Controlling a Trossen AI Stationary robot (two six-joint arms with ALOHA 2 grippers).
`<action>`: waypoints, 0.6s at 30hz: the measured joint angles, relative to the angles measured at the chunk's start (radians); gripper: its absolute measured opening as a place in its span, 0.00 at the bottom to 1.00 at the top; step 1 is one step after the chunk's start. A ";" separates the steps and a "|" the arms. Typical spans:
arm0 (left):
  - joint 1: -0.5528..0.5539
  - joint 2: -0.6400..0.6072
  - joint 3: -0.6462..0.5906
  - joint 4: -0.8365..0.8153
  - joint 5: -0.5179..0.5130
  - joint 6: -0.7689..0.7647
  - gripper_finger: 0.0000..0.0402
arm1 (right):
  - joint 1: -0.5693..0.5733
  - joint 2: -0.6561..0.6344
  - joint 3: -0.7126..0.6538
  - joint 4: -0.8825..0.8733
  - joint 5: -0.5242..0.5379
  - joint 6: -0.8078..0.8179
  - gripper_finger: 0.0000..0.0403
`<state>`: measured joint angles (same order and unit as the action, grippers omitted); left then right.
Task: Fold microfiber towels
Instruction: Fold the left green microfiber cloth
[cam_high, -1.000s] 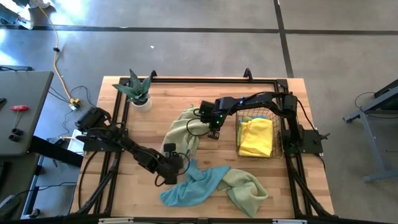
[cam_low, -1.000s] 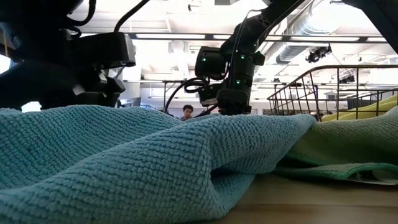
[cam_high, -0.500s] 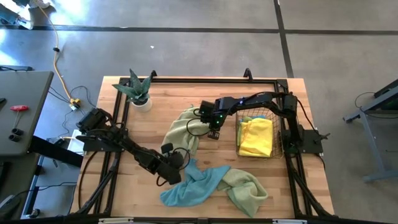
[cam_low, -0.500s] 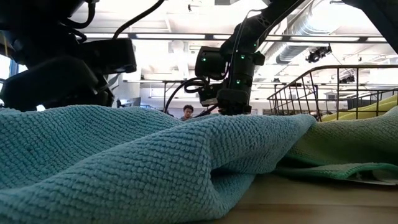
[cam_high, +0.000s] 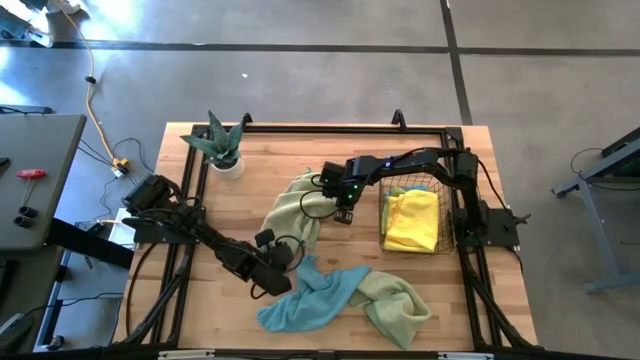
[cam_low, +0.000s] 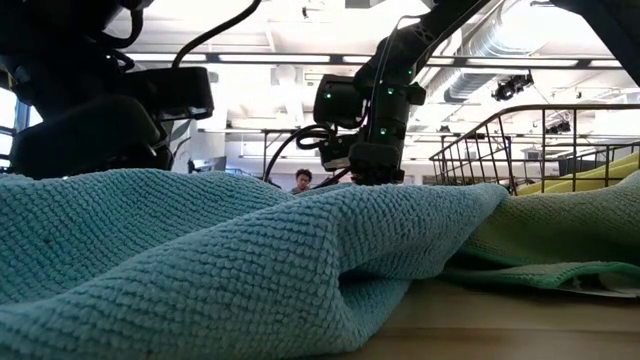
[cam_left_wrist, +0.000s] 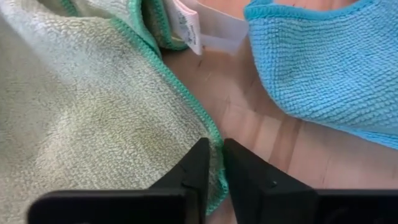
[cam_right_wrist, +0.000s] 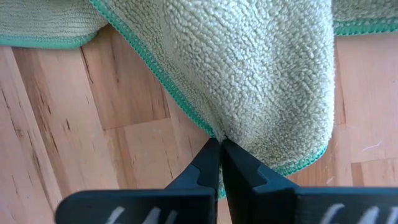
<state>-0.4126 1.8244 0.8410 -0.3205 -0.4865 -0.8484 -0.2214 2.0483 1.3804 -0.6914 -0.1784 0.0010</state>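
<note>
Between claws: pale green towel (cam_high: 290, 208) | blue towel (cam_high: 305, 298) beside | basket (cam_high: 412, 220) right

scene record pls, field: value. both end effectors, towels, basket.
left end effector: shut on the hem of the pale green towel, near its front end
right end effector: shut on the same towel's hem, at its far end
blue towel: crumpled at the table's front, unfolded
second green towel: crumpled beside the blue towel, overlapping it
basket: right side of the table, holding a yellow towel
plant: back left corner
</note>
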 joint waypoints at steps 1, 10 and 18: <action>0.000 -0.001 0.000 -0.002 -0.001 -0.001 0.06 | 0.000 0.000 0.000 0.000 0.000 0.000 0.00; 0.013 -0.097 0.021 -0.200 0.052 0.013 0.01 | 0.002 -0.002 0.057 -0.092 0.006 -0.007 0.00; 0.061 -0.234 0.029 -0.343 0.049 0.002 0.00 | 0.026 -0.008 0.223 -0.175 0.028 -0.066 0.00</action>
<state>-0.3517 1.5904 0.8702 -0.6640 -0.4377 -0.8467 -0.1955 2.0399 1.6033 -0.8663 -0.1500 -0.0649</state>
